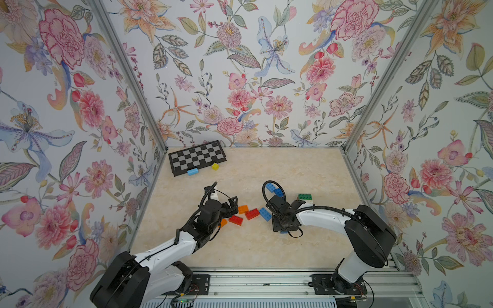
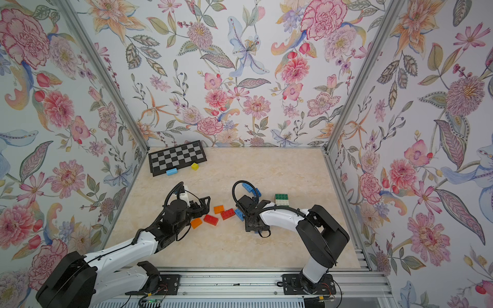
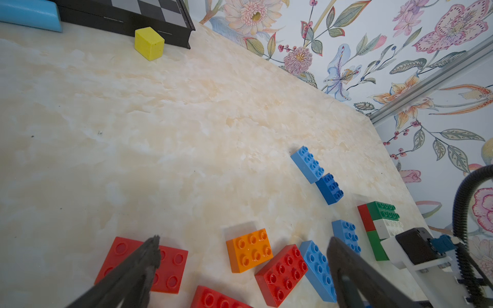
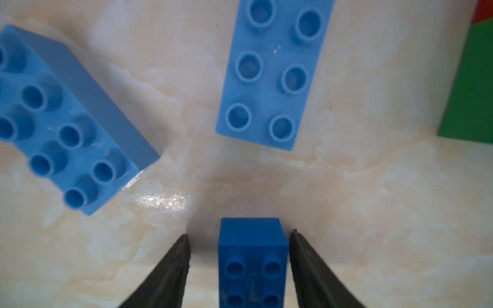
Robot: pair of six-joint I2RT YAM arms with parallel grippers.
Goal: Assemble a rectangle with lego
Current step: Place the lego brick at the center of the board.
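Standing spread around the dark brick (image 4: 253,253), the right gripper (image 4: 238,234) maybe meant to leave it by blue bricks (image 4: 269,74); left gripper (image 3: 244,240) spread too.

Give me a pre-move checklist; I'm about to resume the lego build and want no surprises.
1. Left gripper open, empty: ok.
2. Right gripper jaws apart beside the dark blue brick, not clamping: ok.
3. Green, white and red stack upright on the table: ok.
4. Rectangle finished: not ok; red brick, orange brick and light blue brick lie loose.
5. Dark blue brick flat on the table: ok.
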